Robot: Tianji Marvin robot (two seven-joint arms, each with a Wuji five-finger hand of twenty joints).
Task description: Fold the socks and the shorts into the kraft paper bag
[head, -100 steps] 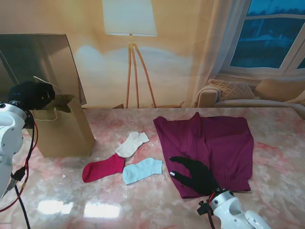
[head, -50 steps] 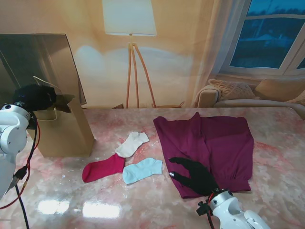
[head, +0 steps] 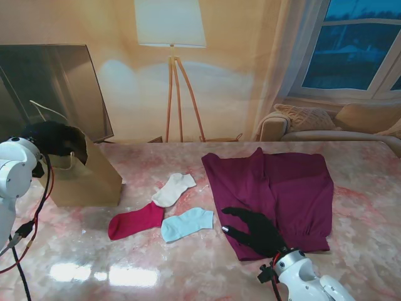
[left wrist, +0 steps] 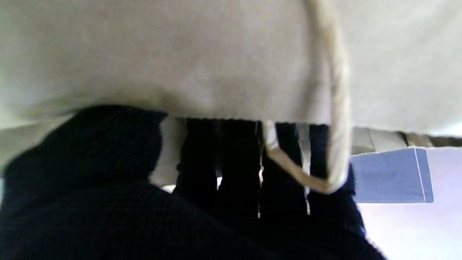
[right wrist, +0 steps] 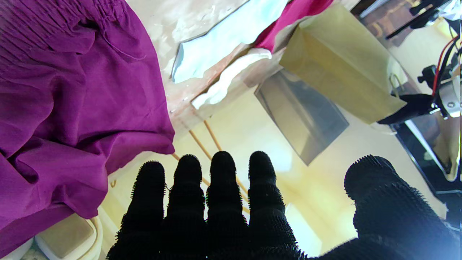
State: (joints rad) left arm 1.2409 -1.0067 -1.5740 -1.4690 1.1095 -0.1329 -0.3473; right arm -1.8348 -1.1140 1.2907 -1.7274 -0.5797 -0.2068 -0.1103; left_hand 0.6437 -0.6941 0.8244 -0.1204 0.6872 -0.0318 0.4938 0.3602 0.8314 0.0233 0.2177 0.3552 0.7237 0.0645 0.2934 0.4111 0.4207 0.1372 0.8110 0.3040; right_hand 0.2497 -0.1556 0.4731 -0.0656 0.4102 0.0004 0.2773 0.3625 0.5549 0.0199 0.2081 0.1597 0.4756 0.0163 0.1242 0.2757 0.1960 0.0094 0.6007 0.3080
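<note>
A pink marbled table [head: 188, 263] is seen from the stand camera. Nearest, at about 5 o'clock, the right hand [head: 254, 231] in a black glove is held flat with fingers spread and nothing grasped, lying over the near-left corner of the purple shorts [head: 282, 188]; in the right wrist view its fingers [right wrist: 222, 180] are shown straight and apart, with the shorts' gathered fabric [right wrist: 72, 90] beside them. The shorts are spread flat across the right half of the table, from 5 o'clock up toward 1 o'clock. 3 socks are laid near the table's middle, left of the shorts: a light blue sock [head: 187, 224] and a red sock [head: 135, 220] nearest, side by side and touching or nearly so, and a white sock [head: 174, 189] just beyond them, its toe meeting the red sock's cuff. Farther off, at about 10 o'clock, the kraft paper bag [head: 84, 179] is tilted, the left hand [head: 55, 137] reaching into its open top. In the left wrist view the gloved fingers [left wrist: 234, 155] are seen reaching inside the bag, behind its paper rim [left wrist: 180, 72], with the cord handle [left wrist: 335, 108] looped across them.
</note>
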